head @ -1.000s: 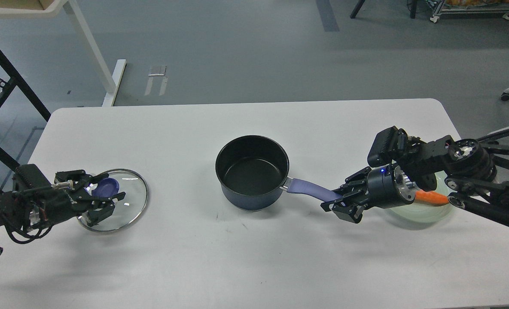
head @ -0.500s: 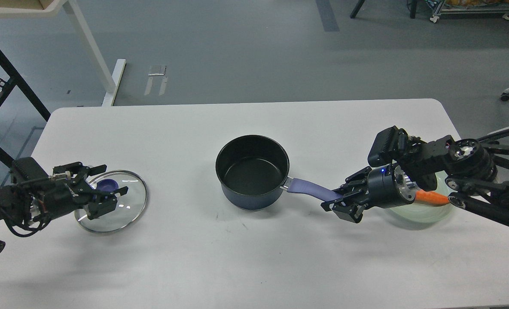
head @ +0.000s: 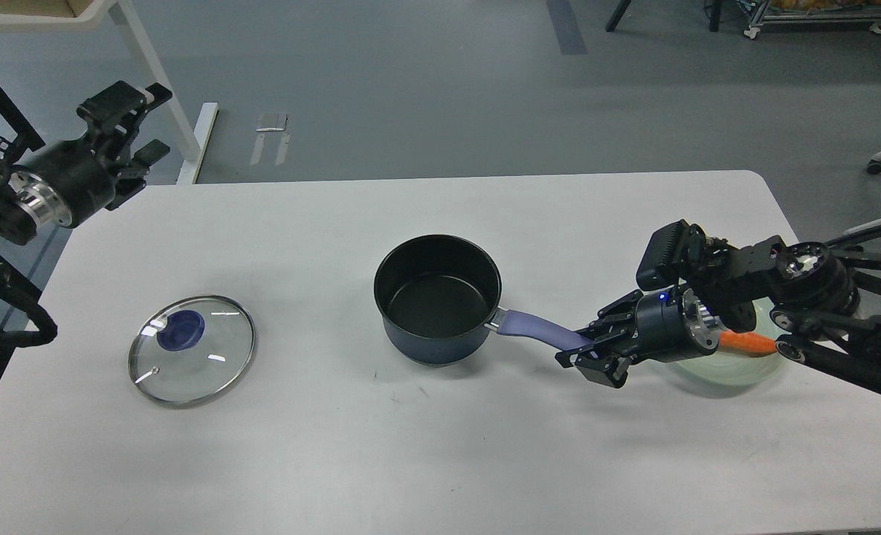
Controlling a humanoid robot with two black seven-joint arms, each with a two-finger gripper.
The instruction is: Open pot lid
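Your pot [head: 437, 297] stands uncovered near the middle of the table [head: 440, 446], its dark inside bare, its purple handle [head: 540, 331] pointing toward the right arm. The glass lid [head: 192, 349] lies flat on the table well to the pot's left, blue knob [head: 181, 329] up, nothing touching it. Your right gripper [head: 587, 351] is clamped on the far end of the handle. Your left gripper [head: 134, 122] is raised beyond the table's far left corner, fingers apart, holding nothing. Behind the right arm you can see a pale green plate [head: 737, 368] with an orange carrot [head: 746, 342] on it.
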